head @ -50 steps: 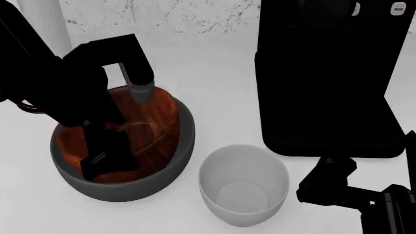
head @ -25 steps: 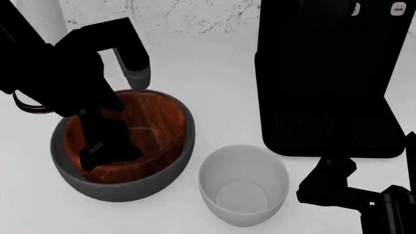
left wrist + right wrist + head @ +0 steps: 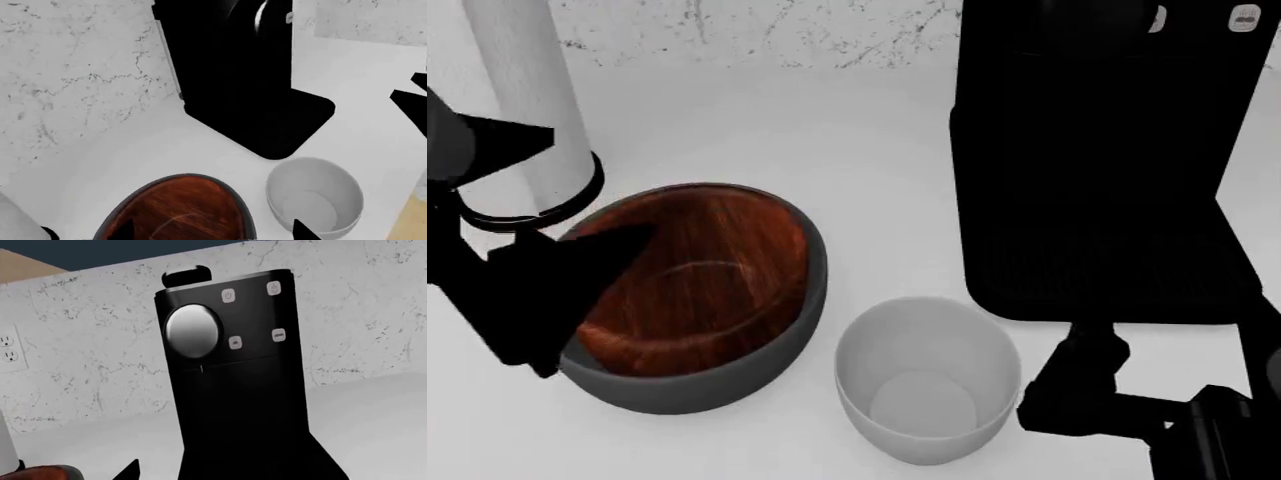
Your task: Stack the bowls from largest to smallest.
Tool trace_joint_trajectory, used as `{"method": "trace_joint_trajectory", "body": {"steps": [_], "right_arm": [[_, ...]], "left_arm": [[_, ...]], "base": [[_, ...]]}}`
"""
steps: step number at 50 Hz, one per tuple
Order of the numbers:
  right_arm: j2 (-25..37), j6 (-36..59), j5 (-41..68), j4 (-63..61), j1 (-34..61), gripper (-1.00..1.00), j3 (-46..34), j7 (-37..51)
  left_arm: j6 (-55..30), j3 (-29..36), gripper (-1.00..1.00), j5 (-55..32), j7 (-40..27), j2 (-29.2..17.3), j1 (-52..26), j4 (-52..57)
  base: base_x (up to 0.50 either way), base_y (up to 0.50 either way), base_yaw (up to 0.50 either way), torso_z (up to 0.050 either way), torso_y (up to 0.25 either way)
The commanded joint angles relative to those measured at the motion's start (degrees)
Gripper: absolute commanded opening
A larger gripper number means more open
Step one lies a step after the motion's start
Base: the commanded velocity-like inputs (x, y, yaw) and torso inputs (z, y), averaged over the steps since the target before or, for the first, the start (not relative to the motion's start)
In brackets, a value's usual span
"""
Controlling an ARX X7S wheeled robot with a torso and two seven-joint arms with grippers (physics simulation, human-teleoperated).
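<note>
The reddish-brown wood-grain bowl [image 3: 701,275] sits nested inside the large dark grey bowl [image 3: 787,335] on the white counter. To its right stands the smaller white bowl [image 3: 928,385], apart and upright. My left gripper [image 3: 213,234] is open above the nested pair, at their left rim, well away from the white bowl [image 3: 313,200]. It holds nothing. My right gripper [image 3: 1081,390] hangs just right of the white bowl, open and empty; only one fingertip [image 3: 130,470] shows in the right wrist view.
A big black coffee machine [image 3: 1108,150] fills the back right, close behind the white bowl. A tall white cylinder with a black base ring [image 3: 521,110] stands behind the nested bowls at the left. A speckled wall [image 3: 761,30] closes the back.
My left gripper has lifted out of the wood-grain bowl and pulled back to the left, leaving it in the grey bowl. The right gripper edged slightly left.
</note>
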Motion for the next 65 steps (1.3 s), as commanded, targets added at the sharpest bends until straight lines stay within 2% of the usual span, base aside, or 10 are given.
{"method": "trace_joint_trajectory", "body": {"steps": [1,3,5,10,17,19,20,40,51,65], "right_arm": [[0.8,2.2,0.2,0.7,0.2,1.00,-2.0,0.5],[0.7,1.9,-0.9,1.0,0.1,1.00,-2.7,0.4],[0.5,2.1,-0.3,1.3,0.2,1.00,-2.4,0.7],[0.3,1.1,-2.2,1.9,-0.2,1.00,-3.2,0.4],[-0.1,-0.1,-3.7,2.6,-0.3,1.00,-3.4,0.4],[-0.2,-0.2,-4.0,2.7,-0.2,1.00,-3.4,0.6],[-0.3,-0.3,-4.0,2.7,-0.3,1.00,-3.5,0.5],[0.2,-0.1,-5.9,2.8,-0.5,1.00,-5.4,0.9],[2.2,3.1,-3.8,0.5,0.6,1.00,-5.8,1.8],[14.4,26.1,14.9,2.4,28.8,1.00,-10.0,1.5]], "left_arm": [[22.1,-11.7,1.00,-3.8,-30.9,-23.6,15.7,33.1],[27.4,-10.7,1.00,6.2,-39.9,-25.2,21.2,38.9],[25.4,-7.6,1.00,10.1,-46.9,-22.3,24.9,40.5],[43.4,-0.6,1.00,29.2,-49.0,-23.9,45.2,38.1],[56.9,4.6,1.00,41.6,-52.4,-27.1,57.0,35.3],[51.1,5.2,1.00,40.6,-51.8,-26.9,56.2,35.5],[57.0,5.5,1.00,42.3,-53.1,-28.4,58.1,35.4],[60.1,6.4,1.00,40.3,-52.9,-32.4,59.7,36.7],[55.7,5.2,1.00,36.2,-51.0,-28.4,57.0,34.7],[61.0,7.5,1.00,39.1,-50.4,-33.1,60.5,36.3]], "base": [[0.00,0.00,0.00,0.000,0.000],[0.00,0.00,0.00,0.000,0.000],[0.00,0.00,0.00,0.000,0.000],[0.00,0.00,0.00,0.000,0.000],[0.00,0.00,0.00,0.000,0.000],[0.00,0.00,0.00,0.000,0.000],[0.00,0.00,0.00,0.000,0.000],[0.00,0.00,0.00,0.000,0.000],[0.00,0.00,0.00,0.000,0.000],[0.00,0.00,0.00,0.000,0.000]]}}
